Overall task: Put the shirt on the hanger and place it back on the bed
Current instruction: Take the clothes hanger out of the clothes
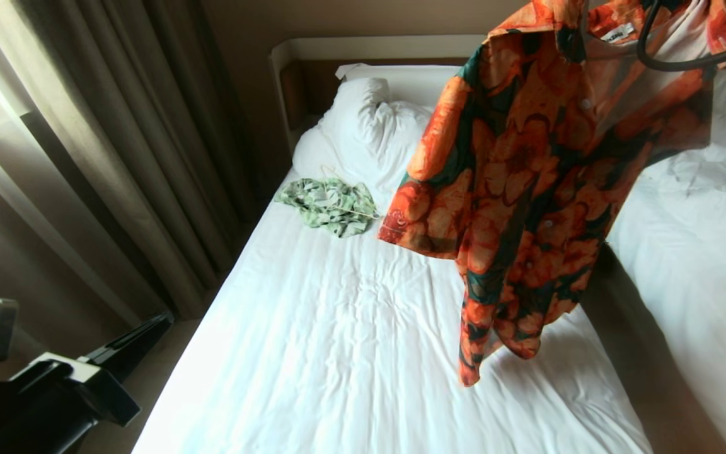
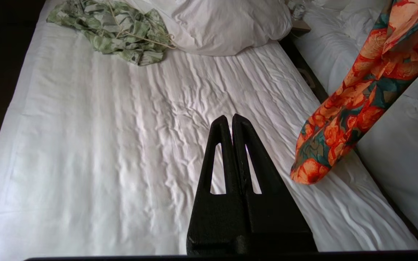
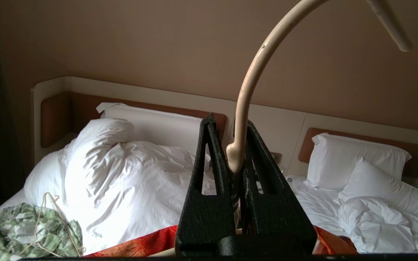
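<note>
The right gripper point(image 3: 236, 145) had its jaws clamped on the neck of the hanger point(image 3: 252, 72), hook rising above them, so the shirt point(image 1: 527, 176) hung below it, long axis vertical, over the right edge of the bed point(image 1: 338, 353) with its hem just above the sheet. Setting it down probably meant lowering and tipping it leftward onto the bare sheet. The left gripper point(image 2: 232, 119), jaws shut on nothing, hovered over mid-bed, the shirt off to its right. Only the right wrist view showed the grip; the head view showed the whole drape, and a green garment point(image 1: 331, 205) near the pillow point(image 1: 363, 120).
</note>
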Controlling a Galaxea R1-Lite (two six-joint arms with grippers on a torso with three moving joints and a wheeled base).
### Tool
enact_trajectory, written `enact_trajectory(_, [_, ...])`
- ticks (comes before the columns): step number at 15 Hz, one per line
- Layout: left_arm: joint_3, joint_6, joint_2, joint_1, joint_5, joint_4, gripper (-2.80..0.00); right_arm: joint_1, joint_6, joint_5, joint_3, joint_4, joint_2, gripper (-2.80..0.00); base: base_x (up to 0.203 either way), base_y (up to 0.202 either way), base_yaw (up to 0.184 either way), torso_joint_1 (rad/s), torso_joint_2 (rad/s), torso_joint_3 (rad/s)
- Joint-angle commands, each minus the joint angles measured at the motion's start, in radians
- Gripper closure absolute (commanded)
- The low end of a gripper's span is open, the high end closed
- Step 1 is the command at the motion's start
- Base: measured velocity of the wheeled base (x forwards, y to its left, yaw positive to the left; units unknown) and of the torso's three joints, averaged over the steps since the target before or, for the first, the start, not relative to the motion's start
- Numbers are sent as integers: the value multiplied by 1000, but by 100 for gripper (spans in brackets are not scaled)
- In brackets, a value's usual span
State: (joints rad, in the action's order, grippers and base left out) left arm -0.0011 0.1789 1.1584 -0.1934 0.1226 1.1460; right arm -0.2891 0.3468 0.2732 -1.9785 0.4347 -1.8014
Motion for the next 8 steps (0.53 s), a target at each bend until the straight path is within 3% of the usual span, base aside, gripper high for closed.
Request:
enact_trajectory(1, [1, 2, -47, 0, -1, -16, 0, -4, 3, 3, 1, 3, -6, 0, 0, 0, 0, 0, 0, 0])
enact_trajectory(8, [-4, 4, -57, -1, 3, -51, 0, -2, 7, 3, 1, 1, -2, 0, 0, 0, 0, 0, 0, 0])
